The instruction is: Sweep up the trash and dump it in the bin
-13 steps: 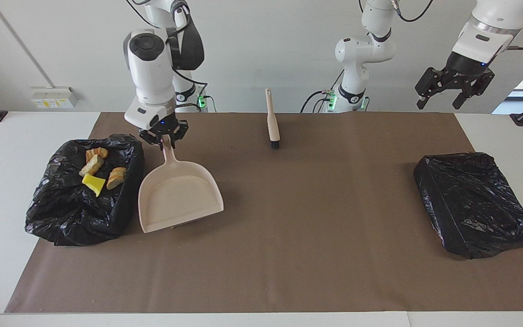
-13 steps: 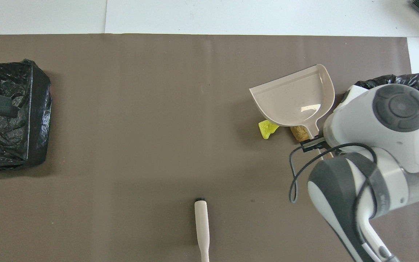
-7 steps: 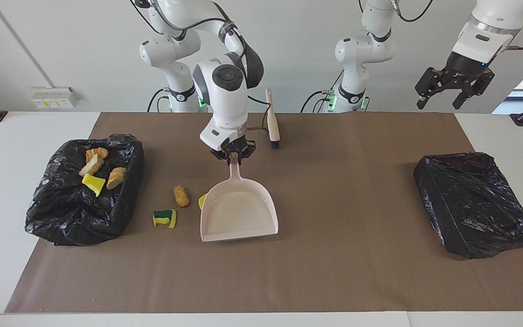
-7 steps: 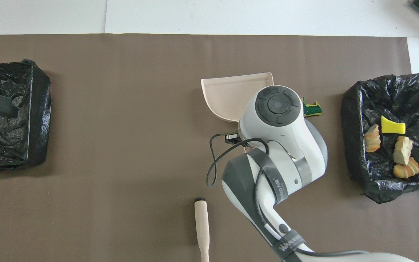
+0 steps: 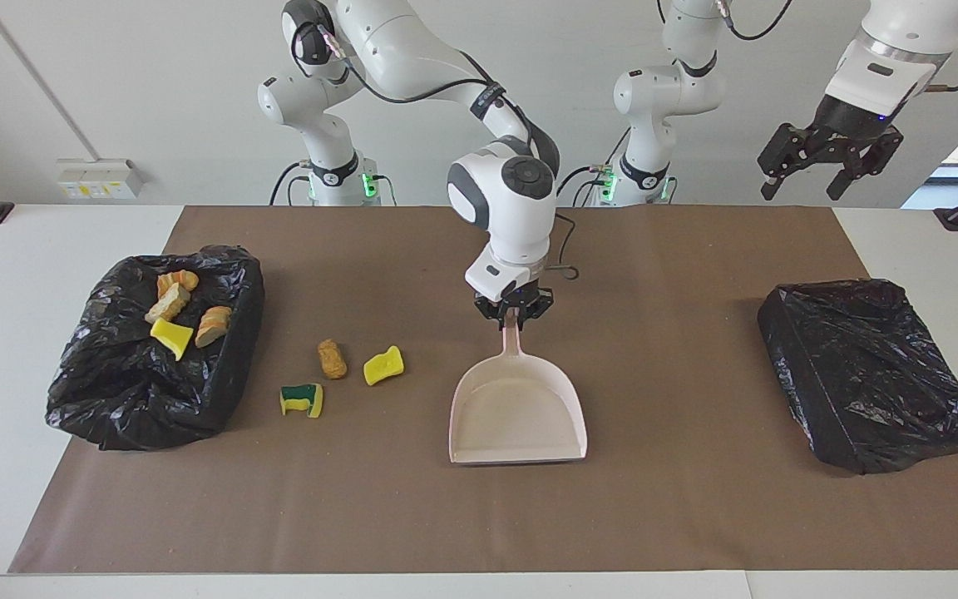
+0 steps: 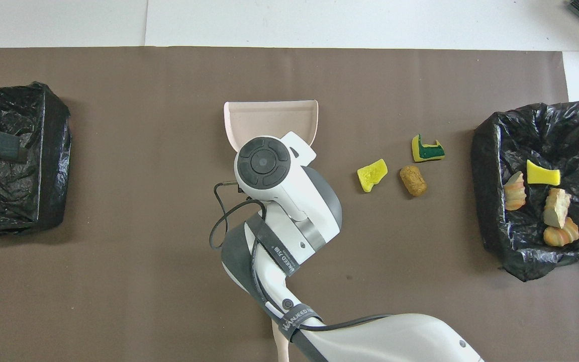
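Observation:
My right gripper (image 5: 512, 312) is shut on the handle of the beige dustpan (image 5: 517, 412) over the middle of the mat; the pan looks empty, and from overhead the wrist hides the dustpan's (image 6: 269, 118) handle. Three pieces of trash lie on the mat between pan and bin: a yellow sponge (image 5: 382, 364) (image 6: 371, 175), a tan foam chunk (image 5: 331, 358) (image 6: 413, 181) and a green-and-yellow sponge (image 5: 301, 399) (image 6: 426, 150). The black-bagged bin (image 5: 130, 408) (image 6: 490, 151) at the right arm's end holds several more scraps (image 5: 171, 337). My left gripper (image 5: 828, 162) hangs open, high over the left arm's end.
A second black-bagged box (image 5: 870, 370) (image 6: 48, 166) sits at the left arm's end of the brown mat. Overhead, only the tip of the brush handle (image 6: 282, 349) shows, under my right arm close to the robots.
My right arm carried the dustpan from beside the bin to the middle of the mat, uncovering three scraps on the mat. The left arm has not moved.

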`<control>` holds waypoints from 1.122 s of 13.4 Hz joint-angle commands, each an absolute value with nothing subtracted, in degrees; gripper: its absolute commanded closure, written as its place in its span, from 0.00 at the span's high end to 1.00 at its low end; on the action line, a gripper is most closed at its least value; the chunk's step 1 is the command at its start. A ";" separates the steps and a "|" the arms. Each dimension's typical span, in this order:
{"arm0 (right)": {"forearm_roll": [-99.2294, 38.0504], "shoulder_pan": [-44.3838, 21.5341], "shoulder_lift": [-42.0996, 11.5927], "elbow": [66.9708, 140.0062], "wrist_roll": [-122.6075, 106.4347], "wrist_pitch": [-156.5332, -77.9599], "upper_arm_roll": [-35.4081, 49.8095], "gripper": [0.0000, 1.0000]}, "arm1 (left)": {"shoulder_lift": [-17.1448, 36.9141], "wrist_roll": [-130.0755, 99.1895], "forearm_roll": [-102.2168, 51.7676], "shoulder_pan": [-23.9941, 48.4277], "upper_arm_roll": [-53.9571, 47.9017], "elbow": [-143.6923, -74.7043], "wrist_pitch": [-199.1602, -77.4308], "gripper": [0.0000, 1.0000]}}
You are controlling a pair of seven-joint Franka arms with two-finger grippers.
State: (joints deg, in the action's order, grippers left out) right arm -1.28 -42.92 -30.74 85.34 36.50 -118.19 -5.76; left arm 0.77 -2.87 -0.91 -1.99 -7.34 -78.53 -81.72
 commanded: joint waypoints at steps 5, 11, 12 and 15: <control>-1.06 -43.33 -31.03 85.08 35.60 -119.19 -6.68 1.00 | -0.09 -3.08 -0.35 -1.58 -8.00 -79.37 -81.38 1.00; -1.76 -42.45 -17.88 94.09 34.37 -110.30 -6.68 1.00 | 0.87 -2.90 -0.26 -1.58 -8.09 -79.37 -86.21 1.00; -1.84 -42.54 -14.62 97.18 33.58 -109.95 -6.68 1.00 | 1.23 -2.90 -0.35 -1.58 -8.09 -79.37 -87.79 1.00; -2.28 -44.38 -6.70 106.23 34.01 -109.43 -6.24 1.00 | 3.50 -3.16 -0.18 0.25 -8.17 -80.86 -94.72 1.00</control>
State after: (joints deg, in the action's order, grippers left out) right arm -1.23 -43.43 -13.38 97.37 35.24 -108.29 -6.76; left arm 2.13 -2.85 -0.91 -1.76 -8.27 -79.47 -90.62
